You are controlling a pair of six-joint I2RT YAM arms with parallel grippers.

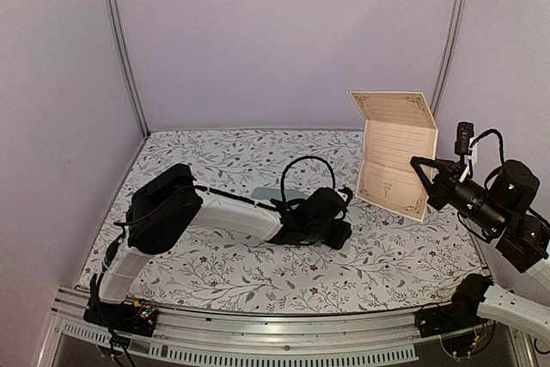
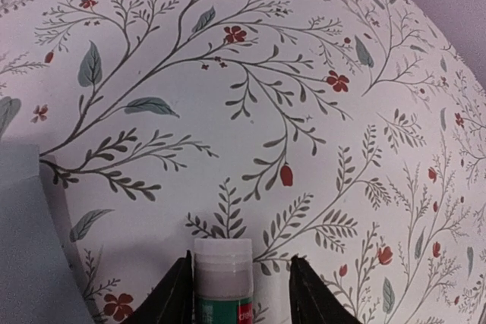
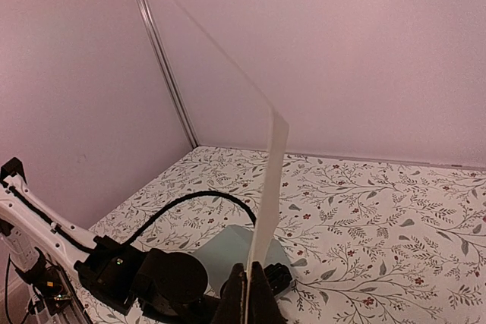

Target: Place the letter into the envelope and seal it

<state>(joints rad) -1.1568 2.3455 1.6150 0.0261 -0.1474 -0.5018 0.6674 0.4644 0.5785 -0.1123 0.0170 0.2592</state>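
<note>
My right gripper [image 1: 420, 166] is shut on the right edge of the letter [image 1: 395, 152], a tan bordered sheet held upright above the table's right side. The right wrist view shows the letter [image 3: 269, 187] edge-on, rising from the shut gripper [image 3: 247, 282]. The pale teal envelope [image 1: 273, 192] lies flat at mid-table, mostly hidden under the left arm; its corner also shows as the envelope [image 2: 23, 240] [image 3: 243, 252]. My left gripper [image 1: 341, 234] [image 2: 240, 259] sits low over the table, open, with a white-and-green glue stick [image 2: 222, 271] between its fingers, against the left finger and apart from the right one.
The floral tablecloth [image 1: 258, 272] covers the table. Pale walls with metal posts [image 1: 120, 49] close the back and sides. The left arm and its black cable [image 1: 296, 174] stretch across the middle, over the envelope.
</note>
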